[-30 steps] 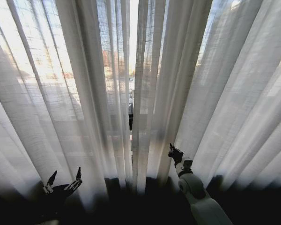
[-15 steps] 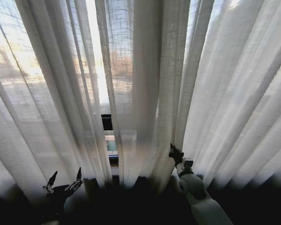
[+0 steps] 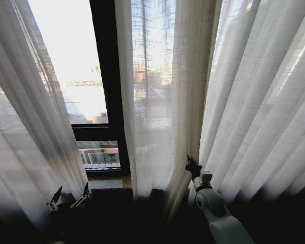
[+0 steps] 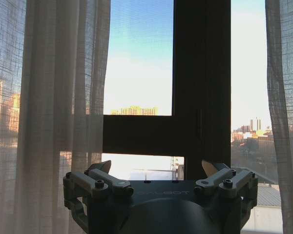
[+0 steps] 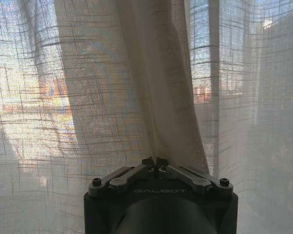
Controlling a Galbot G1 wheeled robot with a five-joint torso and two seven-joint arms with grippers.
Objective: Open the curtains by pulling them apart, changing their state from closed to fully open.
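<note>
The sheer white curtains hang in two panels with a wide gap between them: a left panel and a right panel. My right gripper is low at the right panel's inner folds. In the right wrist view it is shut on a pinched pleat of the curtain. Low beside the left panel's edge, my left gripper stands open and holds nothing. In the left wrist view its spread fingertips face the bare window, with curtain fabric off to one side.
Black window frame bars cross the gap, an upright and a horizontal rail. City buildings and bright sky show through the glass. A dark sill or floor band runs along the bottom under the curtain hems.
The narrow slit between the panels has widened into a broad gap showing the black window frame. The right gripper stays shut on its pleat; both grippers keep their places in the picture.
</note>
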